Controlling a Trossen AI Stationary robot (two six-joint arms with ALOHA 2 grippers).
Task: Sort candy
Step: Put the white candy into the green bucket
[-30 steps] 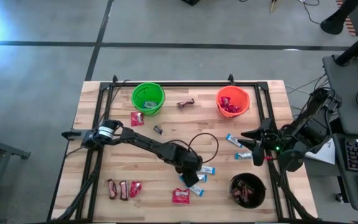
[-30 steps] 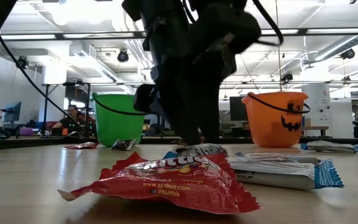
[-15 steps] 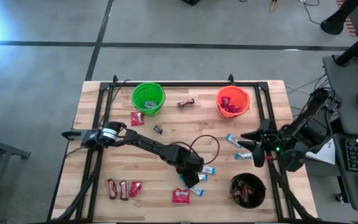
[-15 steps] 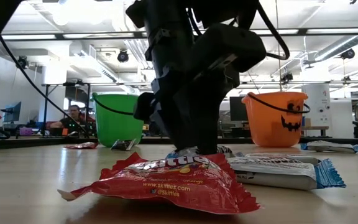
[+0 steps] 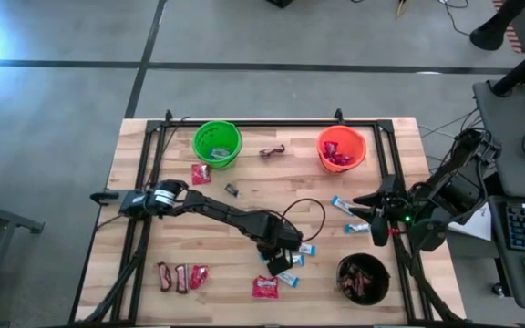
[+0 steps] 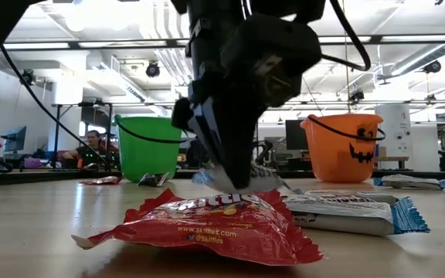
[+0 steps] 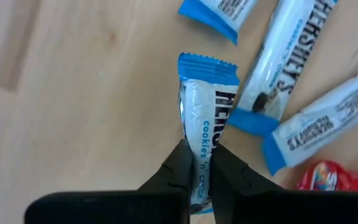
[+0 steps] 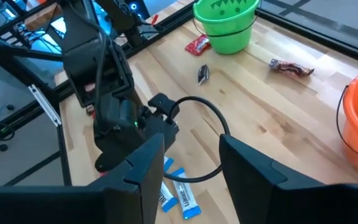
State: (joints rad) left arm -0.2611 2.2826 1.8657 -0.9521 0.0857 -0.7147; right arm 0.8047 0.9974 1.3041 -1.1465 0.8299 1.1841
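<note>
Left gripper (image 7: 197,163): my fingers were pinched tight on one light-blue-and-white bar (image 7: 203,106), gripping it near its end, over the near middle of the table (image 5: 135,173).
Held bar: wrapper roughly level between my fingertips, lifted just off the wood in the low view, with its far end flared.
Neighbouring bars (image 7: 277,62): three more blue-and-white bars lay just beside the held one, one of them touching another at the corner.
Red packet (image 6: 207,225): flat on the table just near of my left gripper, closest to the low camera.
Left-near candy (image 5: 180,276): a small row of red and dark pieces sat well apart, toward the near left corner.
Right gripper (image 8: 191,171): my fingers stood apart with nothing between them, waiting at the right edge of the table.
Right-side bars (image 5: 346,208): two blue-and-white bars lay between my right gripper and the table's middle.
Green bucket (image 5: 217,143): far left, a red packet (image 5: 200,173) lying just near of it.
Orange bucket (image 5: 341,148): far right, red candy inside.
Black bucket (image 5: 363,279): near right, dark bars inside.
Dark bar (image 5: 272,151): alone between the green and orange buckets.
</note>
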